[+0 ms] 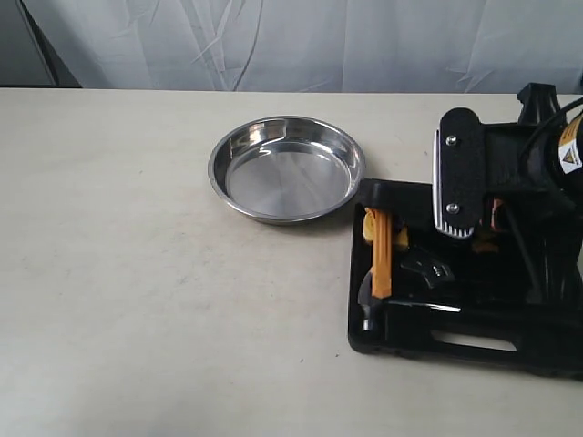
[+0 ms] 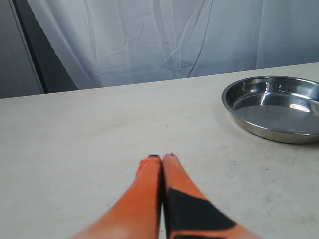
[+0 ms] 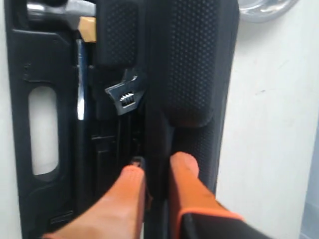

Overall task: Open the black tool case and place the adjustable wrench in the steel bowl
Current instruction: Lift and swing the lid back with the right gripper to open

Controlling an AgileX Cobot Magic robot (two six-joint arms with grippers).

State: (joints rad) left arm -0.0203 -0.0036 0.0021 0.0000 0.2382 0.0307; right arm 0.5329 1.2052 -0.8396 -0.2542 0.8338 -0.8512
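The black tool case (image 1: 455,341) lies at the right of the table with its lid raised. My right gripper (image 3: 157,167) is shut on the edge of the dotted black lid (image 3: 194,64), one orange finger on each side. The adjustable wrench (image 1: 428,269) rests inside the case, its silver jaw head (image 3: 127,94) showing ahead of the right fingers. The steel bowl (image 1: 285,168) sits empty on the table, left of the case and farther back. My left gripper (image 2: 162,158) hovers over bare table, shut on nothing, with the steel bowl (image 2: 276,107) off to one side of it.
A black-handled hammer (image 1: 381,259) lies in the case next to the wrench. The right arm (image 1: 510,173) covers the case's far right part. A white curtain (image 1: 301,41) hangs behind the table's far edge.
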